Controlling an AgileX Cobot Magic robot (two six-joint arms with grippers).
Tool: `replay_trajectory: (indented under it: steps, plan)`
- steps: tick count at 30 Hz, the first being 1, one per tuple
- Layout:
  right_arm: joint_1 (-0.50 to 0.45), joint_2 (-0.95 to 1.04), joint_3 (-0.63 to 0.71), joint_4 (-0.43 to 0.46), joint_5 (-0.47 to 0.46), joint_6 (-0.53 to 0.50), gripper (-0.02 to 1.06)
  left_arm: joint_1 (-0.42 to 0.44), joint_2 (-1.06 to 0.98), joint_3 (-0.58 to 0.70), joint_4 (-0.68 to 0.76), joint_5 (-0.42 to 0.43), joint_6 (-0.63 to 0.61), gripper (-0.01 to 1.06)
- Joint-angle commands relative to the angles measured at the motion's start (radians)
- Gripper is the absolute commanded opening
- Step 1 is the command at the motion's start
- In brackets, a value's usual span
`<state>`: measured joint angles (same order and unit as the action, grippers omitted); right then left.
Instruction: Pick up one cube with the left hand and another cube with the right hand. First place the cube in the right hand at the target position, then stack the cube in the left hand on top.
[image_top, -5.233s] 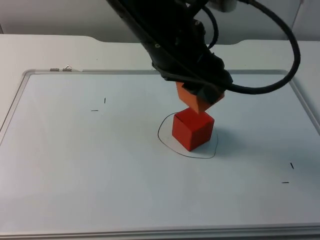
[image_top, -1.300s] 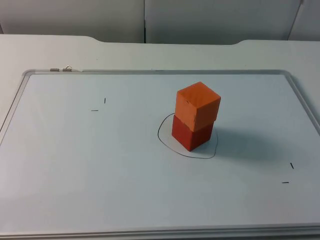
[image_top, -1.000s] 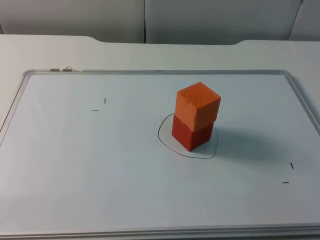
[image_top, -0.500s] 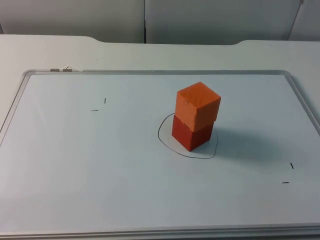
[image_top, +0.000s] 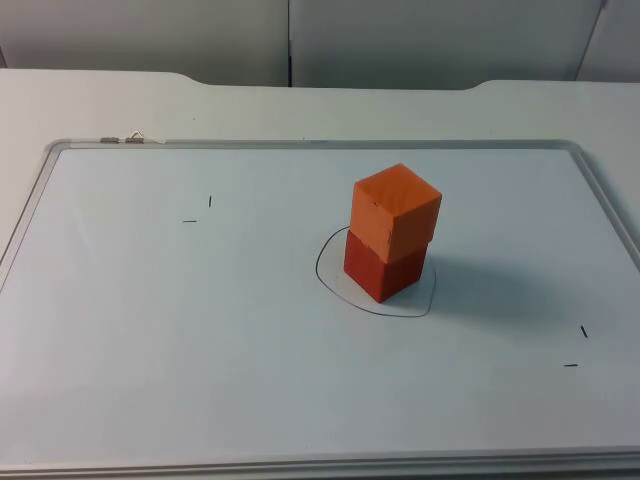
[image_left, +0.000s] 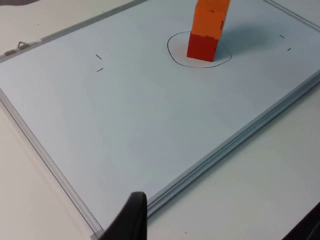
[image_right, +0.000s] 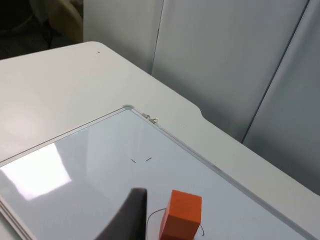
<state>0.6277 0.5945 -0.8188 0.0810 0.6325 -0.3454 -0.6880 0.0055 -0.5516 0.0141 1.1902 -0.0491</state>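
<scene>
Orange cube (image_top: 396, 211) atop red cube (image_top: 382, 270), in circle (image_top: 330, 280)

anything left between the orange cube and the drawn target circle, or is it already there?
Only the red cube is under it, as intended. The red cube stands inside the drawn circle on the whiteboard, and the orange cube sits on top, turned slightly against it. Nothing else stands near the stack.

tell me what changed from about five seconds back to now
The arm that held the orange cube over the red cube has let it go and pulled out of the top view. The orange cube now rests on the red one, inside the drawn circle. The red cube and the whiteboard have not moved.
</scene>
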Motion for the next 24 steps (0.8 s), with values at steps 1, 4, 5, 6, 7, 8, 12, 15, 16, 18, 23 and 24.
replay_trajectory:
  steps: [1, 4, 5, 6, 7, 8, 12, 15, 16, 18, 23, 24]
  plan:
    - [-0.001, -0.002, 0.005, 0.002, 0.014, -0.021, 1.00, -0.002, -0.005, -0.003, -0.014, 0.009, 0.025, 1.05]
    - [-0.001, -0.002, 0.005, 0.002, 0.015, -0.021, 1.00, -0.002, -0.005, -0.003, -0.014, 0.009, 0.025, 1.05]
    - [-0.001, -0.002, 0.005, 0.002, 0.019, -0.021, 1.00, -0.002, -0.005, -0.003, -0.014, 0.013, 0.025, 1.05]
    - [-0.001, -0.002, 0.005, 0.002, 0.019, -0.021, 1.00, -0.002, -0.005, -0.003, -0.014, 0.013, 0.025, 1.05]
    - [-0.001, -0.002, 0.005, 0.004, 0.021, -0.021, 1.00, -0.002, -0.005, -0.005, -0.008, 0.019, 0.025, 1.05]
    - [-0.001, -0.007, 0.005, 0.004, 0.021, -0.023, 1.00, -0.002, -0.005, -0.005, -0.008, 0.031, 0.025, 1.05]
    - [-0.001, -0.056, 0.005, 0.007, 0.021, -0.032, 1.00, -0.002, -0.005, -0.007, -0.003, 0.031, 0.025, 1.05]
    - [-0.001, -0.110, 0.005, 0.007, 0.042, -0.032, 1.00, -0.002, -0.005, -0.007, -0.003, 0.031, 0.025, 1.05]
    - [-0.001, -0.139, 0.005, 0.009, 0.069, -0.032, 1.00, -0.002, -0.005, -0.007, -0.003, 0.031, 0.025, 1.05]
    - [-0.001, -0.191, 0.005, 0.027, 0.143, -0.032, 1.00, -0.002, -0.005, -0.007, -0.003, 0.031, 0.023, 1.05]
    - [-0.001, -0.286, 0.005, 0.073, 0.327, -0.028, 1.00, -0.002, -0.005, -0.007, -0.001, 0.031, 0.012, 1.05]
    - [-0.001, -0.286, 0.005, 0.073, 0.327, -0.028, 1.00, -0.002, -0.005, -0.007, -0.001, 0.031, 0.012, 1.05]
